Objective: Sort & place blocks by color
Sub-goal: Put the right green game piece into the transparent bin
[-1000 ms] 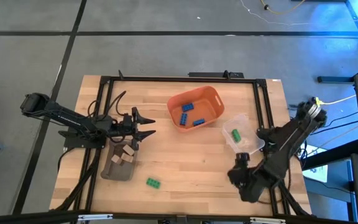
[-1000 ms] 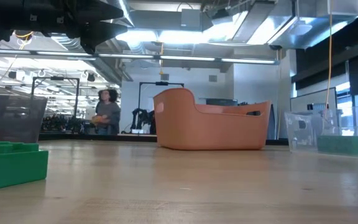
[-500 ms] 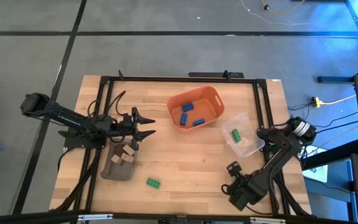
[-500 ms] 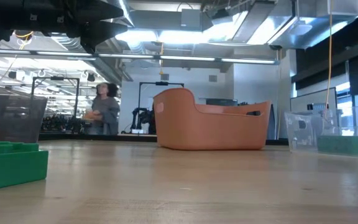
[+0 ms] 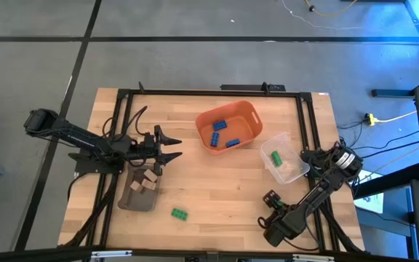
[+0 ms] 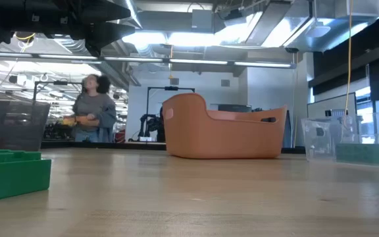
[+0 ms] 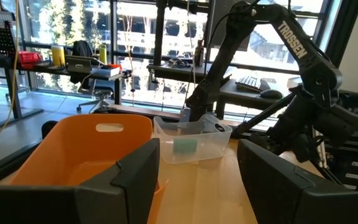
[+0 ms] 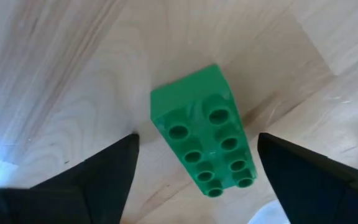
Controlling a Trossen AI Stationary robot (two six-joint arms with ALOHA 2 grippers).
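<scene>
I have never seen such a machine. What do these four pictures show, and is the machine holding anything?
Two robot arms work at a wooden table. Each arm ends in a two-finger gripper. One picture looks down from above, one looks level across the table top, and two come from cameras on the wrists. Blue blocks lie in the orange bin, tan blocks in the grey tray, and a sorted green block in the clear box. A loose green block lies on the wood. The left gripper hovers open near the tray. The right gripper is open over a green brick, a second loose one. Nothing is held.
</scene>
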